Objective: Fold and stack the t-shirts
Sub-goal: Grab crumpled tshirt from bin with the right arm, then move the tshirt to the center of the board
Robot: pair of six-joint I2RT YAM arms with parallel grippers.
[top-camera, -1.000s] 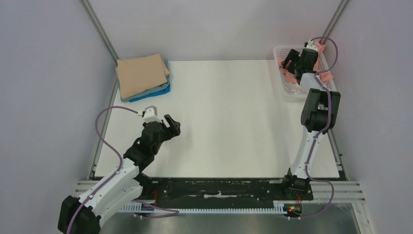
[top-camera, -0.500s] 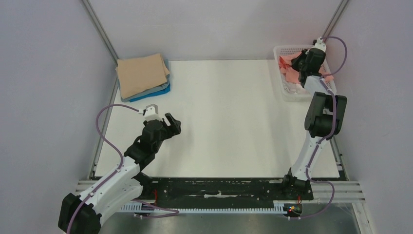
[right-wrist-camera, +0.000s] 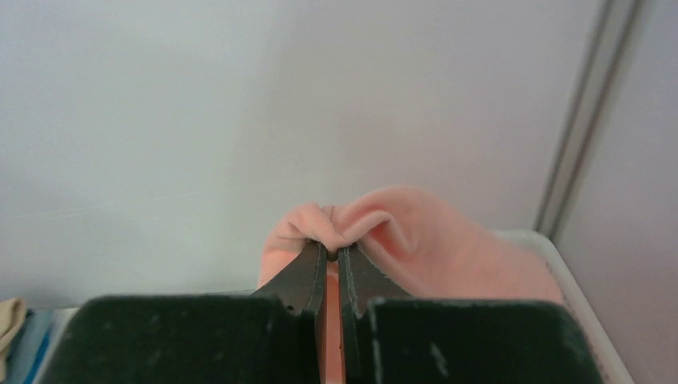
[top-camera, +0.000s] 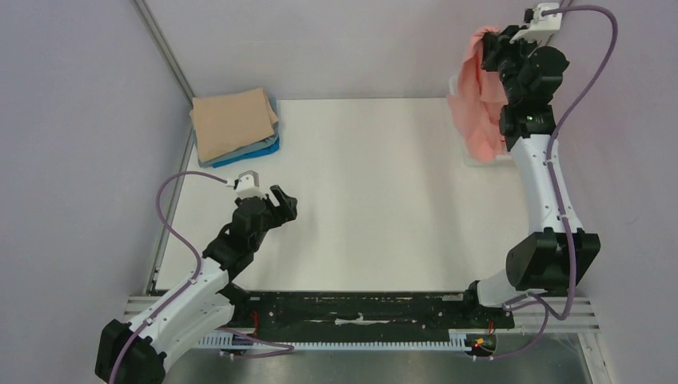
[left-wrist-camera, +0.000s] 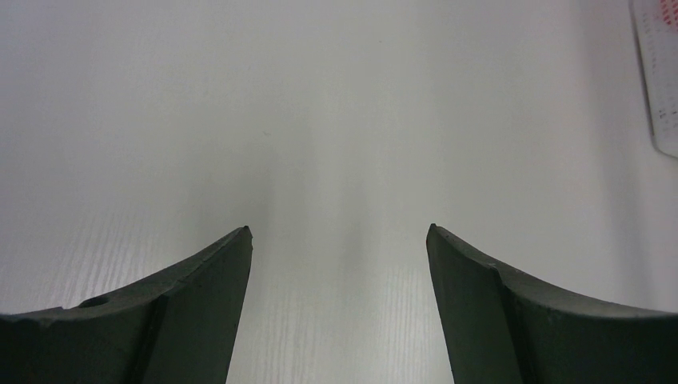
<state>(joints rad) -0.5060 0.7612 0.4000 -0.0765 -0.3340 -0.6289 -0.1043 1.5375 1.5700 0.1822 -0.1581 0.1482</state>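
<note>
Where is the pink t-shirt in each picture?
Top external: the salmon-pink t-shirt hangs upper right from the right gripper.
Left wrist: not clearly in it; reddish specks show through the white mesh basket, top right.
Right wrist: the t-shirt sits centre, pinched by that gripper.
Shared landmark: the basket, below the shirt in the top view.

We note L arm & R arm: white links, blk joints, purple cables; fingers dark, tapered.
</note>
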